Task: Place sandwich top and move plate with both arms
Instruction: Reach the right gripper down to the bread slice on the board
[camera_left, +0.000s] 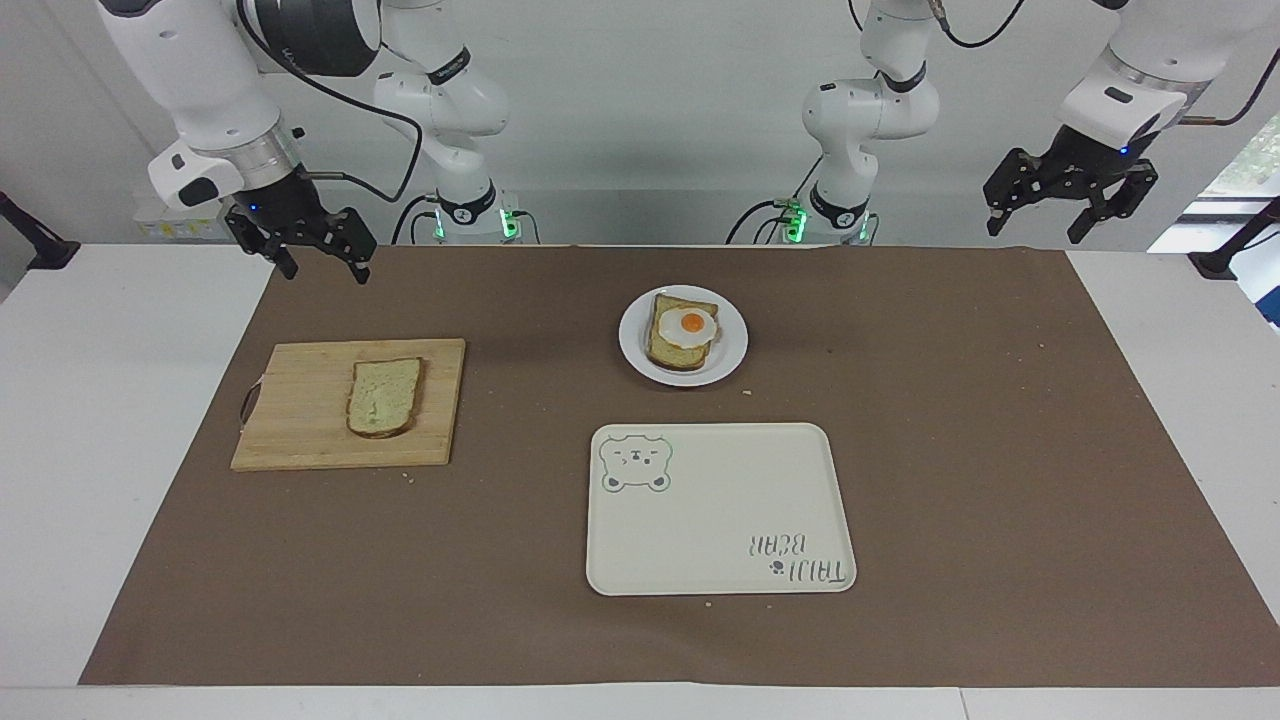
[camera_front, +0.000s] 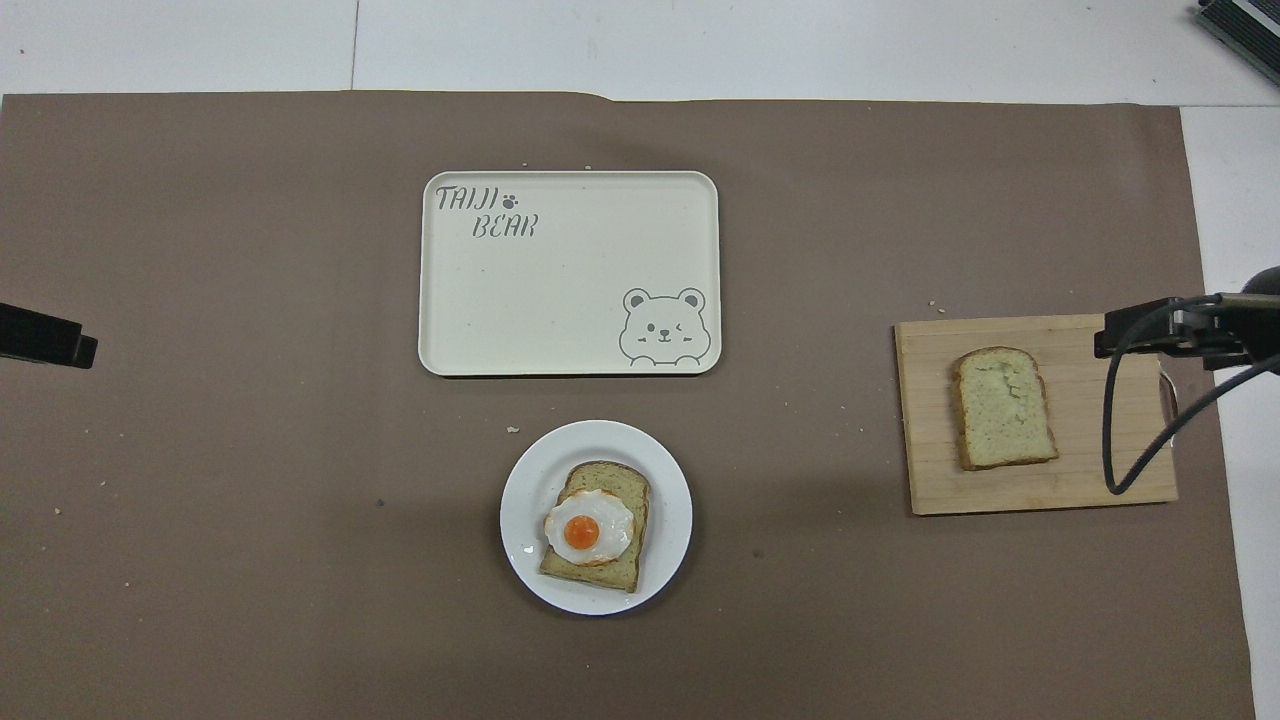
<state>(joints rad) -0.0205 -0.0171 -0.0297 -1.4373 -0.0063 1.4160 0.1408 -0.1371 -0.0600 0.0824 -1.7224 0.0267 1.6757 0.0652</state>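
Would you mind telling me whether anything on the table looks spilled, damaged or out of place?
Nothing serious. Pale crumbs are scattered on the brown mat around the plate and cutting board. The sandwich top lies flat on the board, and the egg slice sits slightly askew on the plate.
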